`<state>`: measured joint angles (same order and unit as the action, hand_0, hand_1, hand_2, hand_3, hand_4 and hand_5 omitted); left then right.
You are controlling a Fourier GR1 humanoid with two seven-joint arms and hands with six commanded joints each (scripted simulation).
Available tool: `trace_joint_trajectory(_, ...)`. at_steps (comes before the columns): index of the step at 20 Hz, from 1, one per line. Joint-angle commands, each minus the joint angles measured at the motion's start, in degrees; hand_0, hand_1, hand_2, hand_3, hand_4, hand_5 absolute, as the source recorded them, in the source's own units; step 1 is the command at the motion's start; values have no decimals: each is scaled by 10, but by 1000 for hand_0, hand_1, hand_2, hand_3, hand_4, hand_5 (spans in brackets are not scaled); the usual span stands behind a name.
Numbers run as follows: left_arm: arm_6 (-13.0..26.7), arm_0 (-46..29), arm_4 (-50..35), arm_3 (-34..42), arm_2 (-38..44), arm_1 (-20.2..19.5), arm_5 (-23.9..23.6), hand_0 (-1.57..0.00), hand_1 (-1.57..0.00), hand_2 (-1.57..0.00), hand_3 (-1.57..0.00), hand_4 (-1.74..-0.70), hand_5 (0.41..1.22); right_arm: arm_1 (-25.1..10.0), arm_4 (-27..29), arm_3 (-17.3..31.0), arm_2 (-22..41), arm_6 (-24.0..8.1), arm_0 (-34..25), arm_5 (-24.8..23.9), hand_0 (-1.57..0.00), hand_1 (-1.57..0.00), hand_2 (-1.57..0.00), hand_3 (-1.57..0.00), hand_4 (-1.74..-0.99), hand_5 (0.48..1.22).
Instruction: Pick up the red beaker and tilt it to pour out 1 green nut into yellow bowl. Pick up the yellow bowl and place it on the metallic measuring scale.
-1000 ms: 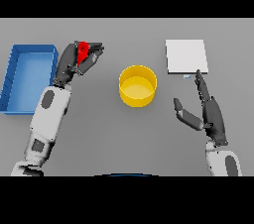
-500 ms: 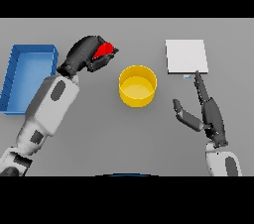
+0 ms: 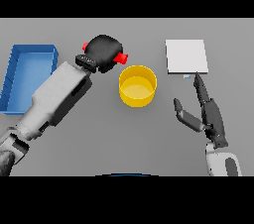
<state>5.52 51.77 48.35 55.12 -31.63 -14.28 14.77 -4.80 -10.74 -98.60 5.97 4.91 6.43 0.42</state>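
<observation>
While the left hand [image 3: 103, 52] curls tight round the red beaker [image 3: 120, 58], the bowl [image 3: 137, 85] sits just below and to its right. Its mouth points sideways at the bowl. Near the scale [image 3: 186, 56], the right hand [image 3: 209, 115] rests with fingers straight.

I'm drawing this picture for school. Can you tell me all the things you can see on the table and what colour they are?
red beaker: one, red, held tilted in the left hand, just left of the bowl's rim
yellow bowl: one, yellow, middle of the table
measuring scale: one, pale grey, far right
blue tray: one, blue, far left
table: one, grey
left hand: one, dark, curled round the beaker
right hand: one, dark, fingers straight, below the scale
</observation>
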Motion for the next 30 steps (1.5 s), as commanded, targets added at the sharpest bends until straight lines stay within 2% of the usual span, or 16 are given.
trace_joint_trajectory(1,-6,14,14,-4,-14,-2,11,-1571,-1571,-1571,-1383,-1710,1211,4,4,-1,-2,-6,-2,-2,1,1,1,1,-1195,671)
trace_joint_trajectory(4,-22,51,57,-29,-54,-3,43,-1571,-1571,-1571,-1332,-1718,1216,12,18,7,-4,-3,-2,3,1,1,1,1,-1202,651)
trace_joint_trajectory(5,-42,62,67,-39,-64,-6,47,-1571,-1571,-1571,-1295,-1719,1217,8,25,4,-10,-3,1,5,1,1,1,1,-1206,639)
trace_joint_trajectory(6,-47,75,80,-48,-77,2,53,-1571,-1571,-1571,-1350,-1721,1218,16,23,6,-4,-5,-2,3,1,1,1,1,-1212,631)
trace_joint_trajectory(9,-82,101,112,-74,-109,11,54,-1571,-1571,-1571,-1458,-1727,1219,11,7,6,-5,8,0,-7,1,1,1,1,-1221,610)
trace_joint_trajectory(14,-125,144,171,-92,-170,9,58,-1571,-1571,-1571,-1534,-1734,1220,18,-2,7,-6,2,-14,-22,1,1,1,1,-1185,575)
trace_joint_trajectory(21,-161,173,246,-104,-249,2,45,-1571,-1571,-1571,-1563,-1736,1221,16,1,10,-8,12,-13,-20,1,1,1,1,-1130,565)
trace_joint_trajectory(23,-173,182,265,-107,-268,1,33,-1571,-1571,-1571,-1566,-1734,1221,10,-2,5,-7,14,-9,-17,1,1,1,1,-1132,573)
trace_joint_trajectory(28,-174,219,308,-125,-304,18,29,-1571,-1571,-1571,-1569,-1733,1221,13,4,-5,-8,19,1,-19,1,1,1,1,-1130,577)
trace_joint_trajectory(30,-196,246,324,-128,-318,16,20,-1571,-1571,-1571,-1570,-1733,1221,12,1,-5,-9,14,-4,-22,1,1,1,1,-1133,575)
